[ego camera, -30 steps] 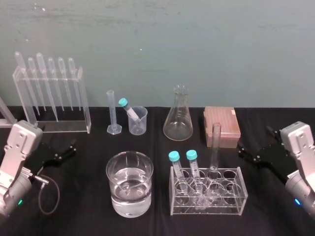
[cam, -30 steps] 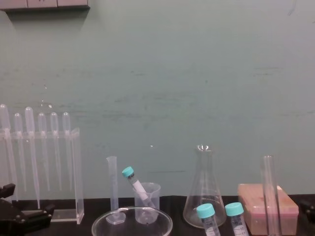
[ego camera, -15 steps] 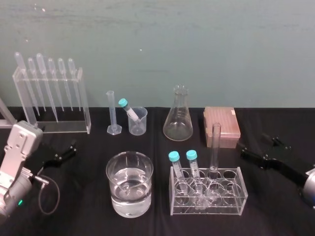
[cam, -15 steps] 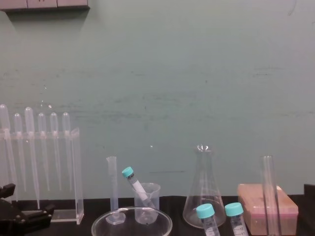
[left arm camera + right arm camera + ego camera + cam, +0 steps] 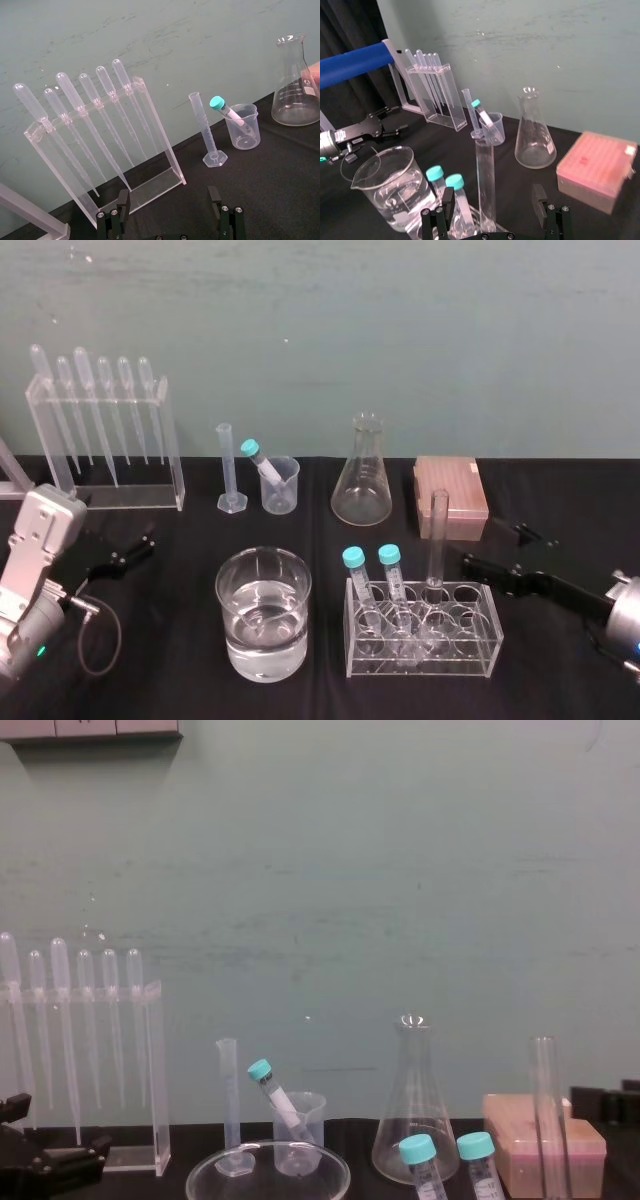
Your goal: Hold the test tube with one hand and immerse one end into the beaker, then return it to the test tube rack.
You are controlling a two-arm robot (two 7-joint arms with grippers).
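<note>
Hovering near slim glass test tube (image 5: pixel 437 540), right gripper (image 5: pixel 495 547) has fingers (image 5: pixel 505 577) spread; left gripper (image 5: pixel 125 552) too.

No text, number or brand is coming through clearly enough to read. The flask (image 5: pixel 295 80), standing far ahead of the left end effector (image 5: pixel 168 196) and off to one side, is carrying faint graduation lines and a pale label patch, all too small to make out. Nearer ahead of it, the beaker (image 5: pixel 242 131) is holding a capped tube (image 5: pixel 231 114) with a white strip, its print staying illegible.
</note>
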